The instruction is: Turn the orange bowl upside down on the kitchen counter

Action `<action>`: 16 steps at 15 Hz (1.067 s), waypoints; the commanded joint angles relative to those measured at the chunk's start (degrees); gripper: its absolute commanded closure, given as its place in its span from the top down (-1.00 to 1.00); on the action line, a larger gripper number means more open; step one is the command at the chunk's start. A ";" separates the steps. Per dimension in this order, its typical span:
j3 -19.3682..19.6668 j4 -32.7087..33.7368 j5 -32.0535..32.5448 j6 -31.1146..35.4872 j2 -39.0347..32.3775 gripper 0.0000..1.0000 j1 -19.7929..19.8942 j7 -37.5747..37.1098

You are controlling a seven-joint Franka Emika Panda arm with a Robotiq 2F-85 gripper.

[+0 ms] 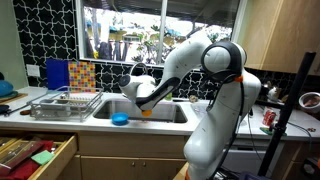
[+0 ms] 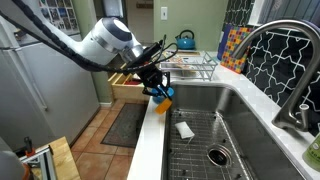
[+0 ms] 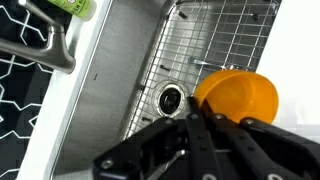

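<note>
Orange bowl (image 1: 147, 113) pinched in my gripper (image 1: 143, 107) in an exterior view, at the front edge of the kitchen counter (image 1: 95, 123), near a blue bowl (image 1: 121, 119). In an exterior view the orange bowl (image 2: 161, 99) hangs over the counter strip beside the sink (image 2: 235, 125). Wrist view: jaws closed on the orange bowl (image 3: 240, 97) at its rim.

Domestic kitchen: pale kitchen counter (image 2: 150, 145) with inset steel sink (image 2: 247, 125) and faucet (image 2: 285, 50), wire dish rack (image 1: 65, 104), wooden cabinets (image 1: 130, 158) below, tiled backsplash (image 1: 40, 30), kettle (image 2: 185, 40).
</note>
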State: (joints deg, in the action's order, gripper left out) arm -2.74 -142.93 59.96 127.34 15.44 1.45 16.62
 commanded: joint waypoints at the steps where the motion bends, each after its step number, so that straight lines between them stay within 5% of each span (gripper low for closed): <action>1: 1.28 0.10 0.20 -0.36 -0.03 -0.92 -1.35 -0.09; 6: -1.55 -4.35 11.58 0.13 1.33 -0.96 -2.89 -4.88; 16: -5.23 -14.33 36.37 -6.56 2.57 -0.97 -8.35 -26.10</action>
State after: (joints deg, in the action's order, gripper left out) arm -7.49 -153.87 91.48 124.20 16.26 -5.31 -4.12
